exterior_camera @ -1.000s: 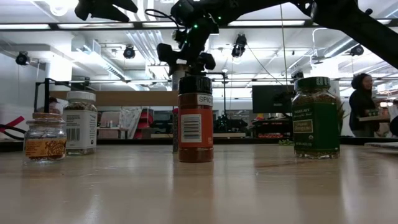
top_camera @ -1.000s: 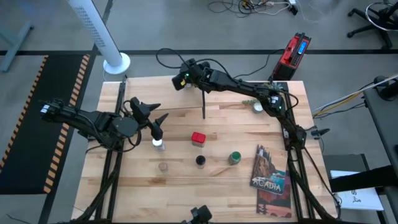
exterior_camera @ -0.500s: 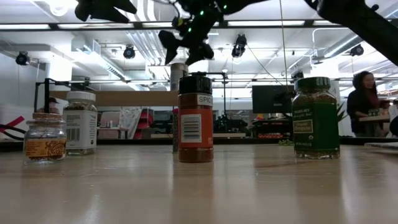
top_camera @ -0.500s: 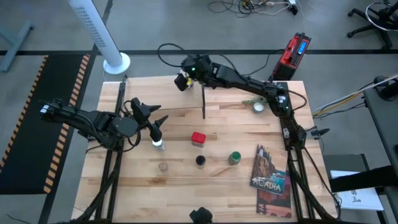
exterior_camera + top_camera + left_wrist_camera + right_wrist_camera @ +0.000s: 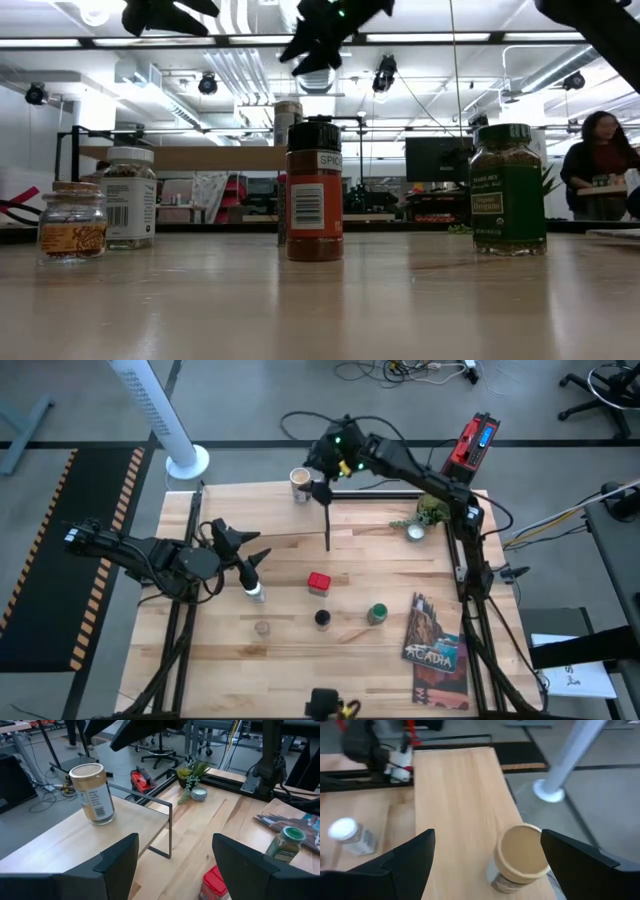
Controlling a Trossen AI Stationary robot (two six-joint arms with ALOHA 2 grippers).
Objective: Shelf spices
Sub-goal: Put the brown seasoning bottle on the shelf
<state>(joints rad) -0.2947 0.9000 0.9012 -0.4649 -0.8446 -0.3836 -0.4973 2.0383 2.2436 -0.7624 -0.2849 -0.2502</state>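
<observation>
From above you see the tan canister (image 5: 299, 479) now standing free at the shelf (image 5: 262, 508) top's upper right, the right gripper (image 5: 323, 488) lifted off with fingers apart, so one spice is shelved, while low and wrist views show four jars on the table, left gripper (image 5: 252, 552) spread.

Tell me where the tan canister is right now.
In the high view the tan canister stands upright on the shelf at the table's far edge, just left of the open right gripper, which is not touching it.
</observation>
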